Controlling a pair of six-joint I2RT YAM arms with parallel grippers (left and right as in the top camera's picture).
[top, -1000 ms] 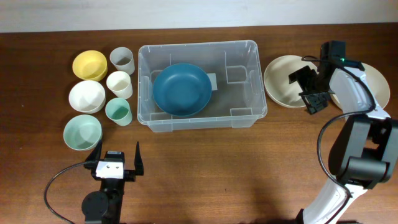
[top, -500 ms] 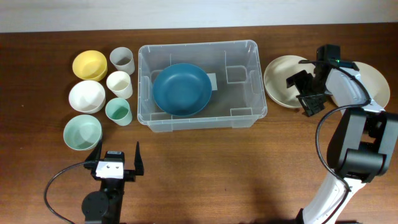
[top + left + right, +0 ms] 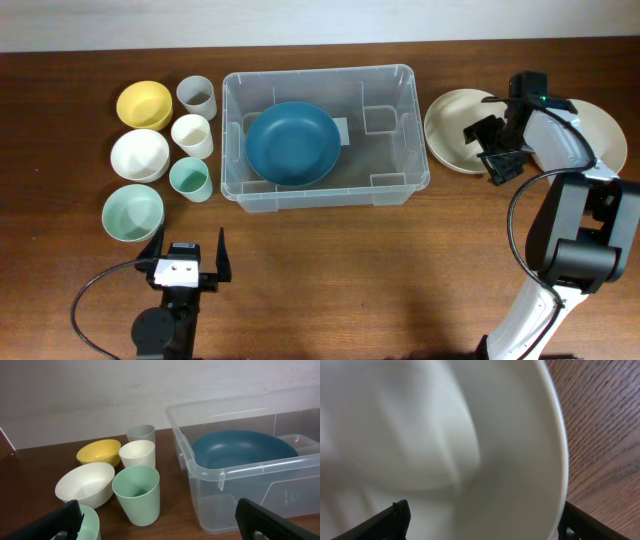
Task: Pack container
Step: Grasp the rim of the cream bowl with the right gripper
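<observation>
Brown wooden table [image 3: 330, 280], walled at the top edge. One container [image 3: 320, 72] stands at upper centre, holding one blue bowl [image 3: 292, 142]. Upper left – three bowls: yellow bowl [image 3: 144, 104], white bowl [image 3: 139, 155], mint bowl [image 3: 132, 213]; three cups: grey cup [image 3: 197, 95], cream cup [image 3: 191, 135], green cup [image 3: 189, 179]. Upper right – two cream plates: near plate [image 3: 450, 130], far plate [image 3: 610, 135]. Left gripper [image 3: 187, 256], lower left, spread wide, empty. Right gripper [image 3: 494, 150] over the near plate's right edge, spread wide, nothing gripped
</observation>
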